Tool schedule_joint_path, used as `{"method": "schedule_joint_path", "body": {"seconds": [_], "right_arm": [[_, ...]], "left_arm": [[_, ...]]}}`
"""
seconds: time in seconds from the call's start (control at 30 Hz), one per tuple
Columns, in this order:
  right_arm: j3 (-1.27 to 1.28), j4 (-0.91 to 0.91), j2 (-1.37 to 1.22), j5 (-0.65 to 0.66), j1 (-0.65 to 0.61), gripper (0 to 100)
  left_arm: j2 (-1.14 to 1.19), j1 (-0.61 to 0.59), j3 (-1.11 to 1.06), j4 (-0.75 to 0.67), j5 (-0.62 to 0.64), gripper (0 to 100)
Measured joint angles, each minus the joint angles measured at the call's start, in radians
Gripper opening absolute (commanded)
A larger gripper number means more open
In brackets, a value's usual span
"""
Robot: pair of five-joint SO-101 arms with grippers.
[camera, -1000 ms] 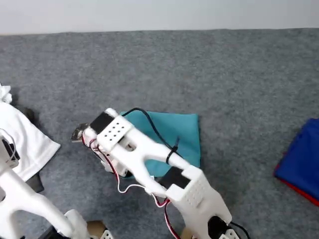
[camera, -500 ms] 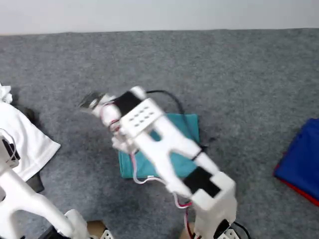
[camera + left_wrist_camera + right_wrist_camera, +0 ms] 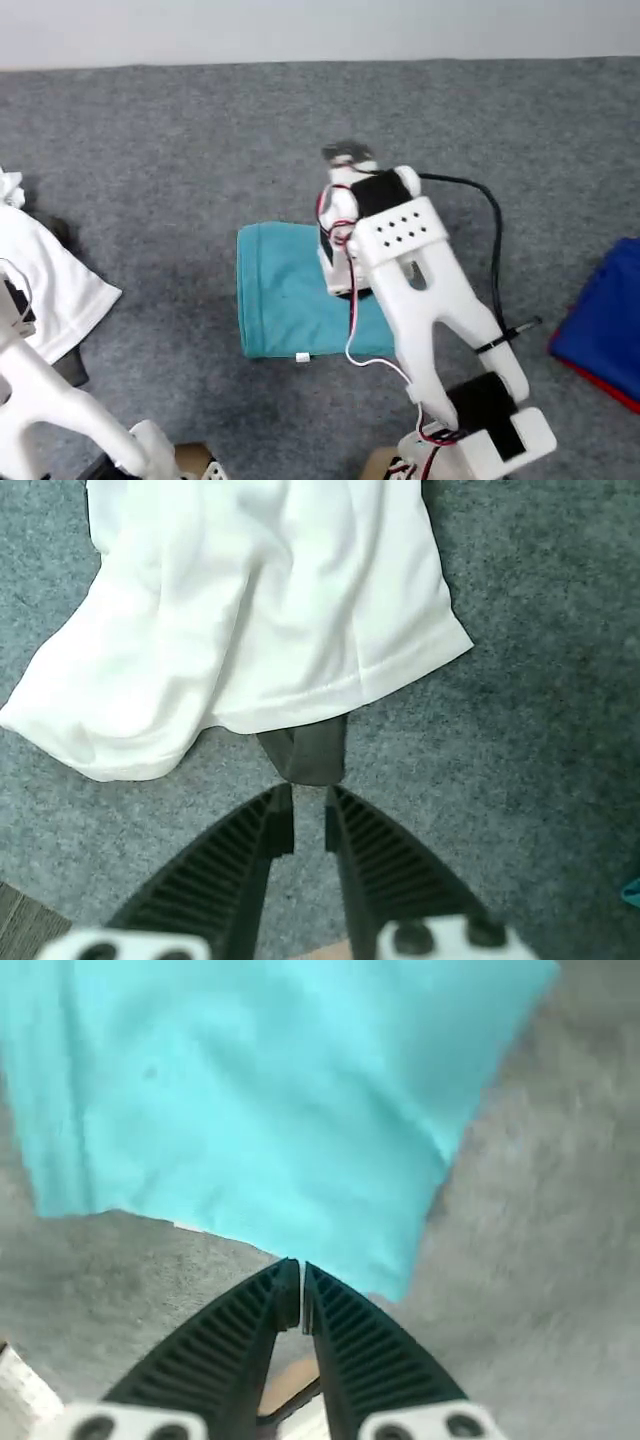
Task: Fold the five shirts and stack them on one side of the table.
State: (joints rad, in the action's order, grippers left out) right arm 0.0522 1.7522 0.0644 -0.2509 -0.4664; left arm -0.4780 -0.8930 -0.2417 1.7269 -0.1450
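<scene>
Two pincers hold nothing: the left pincer [image 3: 309, 795] is open a crack by a dark cloth [image 3: 305, 755] under one white shirt [image 3: 250, 610], and the right pincer [image 3: 301, 1265] is closed by one folded teal shirt [image 3: 285, 295] mid-surface. One blue shirt [image 3: 605, 320] lies at the right edge, with bare grey surface [image 3: 200, 120] beyond.

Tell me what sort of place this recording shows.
Likely a robotics lab tabletop rig for folding laundry: a grey mat, a white arm over a teal shirt, and a white shirt at the side.
</scene>
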Motion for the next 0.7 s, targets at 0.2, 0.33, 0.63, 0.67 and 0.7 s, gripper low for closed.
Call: {"method": "schedule_joint_path", "body": {"seconds": [0.2, 0.33, 0.63, 0.67, 0.7], "right_arm": [[0.187, -0.095, 0.005, -0.127, 0.066, 0.9], [0.293, -0.193, 0.005, -0.140, 0.068, 0.9], [0.534, -0.404, 0.005, -0.140, 0.107, 0.9], [0.574, -0.434, 0.005, -0.140, 0.115, 0.9], [0.611, -0.462, 0.005, -0.132, 0.126, 0.9]], "left_arm": [[0.000, 0.000, 0.000, 0.000, 0.000, 6], [0.000, 0.000, 0.000, 0.000, 0.000, 6], [0.000, 0.064, 0.000, 0.000, 0.000, 6], [0.000, 0.075, 0.000, 0.000, 0.000, 6], [0.000, 0.083, 0.000, 0.000, 0.000, 6]]}}
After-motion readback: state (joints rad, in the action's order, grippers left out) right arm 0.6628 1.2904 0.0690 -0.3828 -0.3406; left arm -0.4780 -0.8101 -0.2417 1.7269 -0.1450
